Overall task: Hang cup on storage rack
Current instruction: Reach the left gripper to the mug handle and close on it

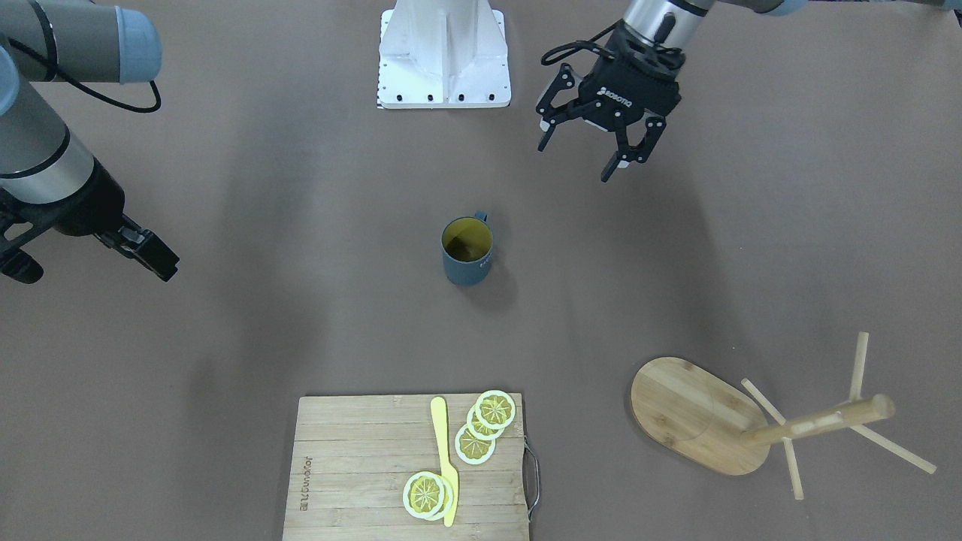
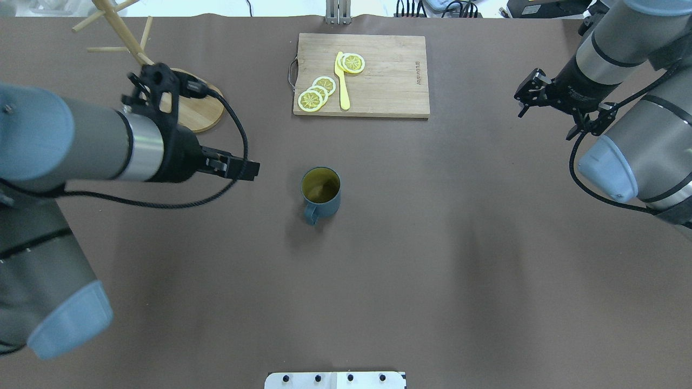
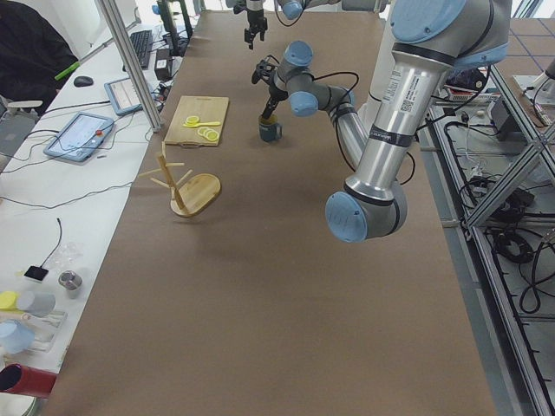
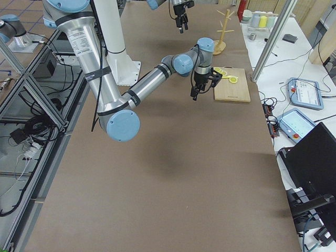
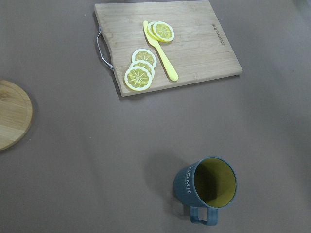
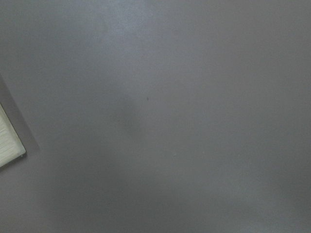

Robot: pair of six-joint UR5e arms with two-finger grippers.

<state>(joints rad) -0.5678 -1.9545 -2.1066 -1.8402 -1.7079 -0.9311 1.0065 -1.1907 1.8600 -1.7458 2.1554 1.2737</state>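
The slate blue-grey cup [image 1: 467, 252] stands upright at the table's middle, its yellow-olive inside showing and its handle [image 2: 312, 216] turned toward the robot. It also shows in the left wrist view [image 5: 206, 187]. The wooden storage rack [image 1: 691, 413] stands upright at the far side on my left, empty, with its oval base [image 2: 197, 111] partly hidden behind my left arm. My left gripper [image 1: 582, 158] is open and empty, hovering beside the cup on its left [image 2: 246, 169], apart from it. My right gripper [image 1: 86, 263] is open and empty, far off at the right side [image 2: 551, 111].
A slatted bamboo cutting board [image 2: 389, 75] with lemon slices [image 2: 316, 92] and a yellow knife [image 2: 341, 81] lies at the far middle edge. The robot's white base plate [image 1: 443, 52] is at the near edge. The right wrist view shows bare table and a corner of the cutting board.
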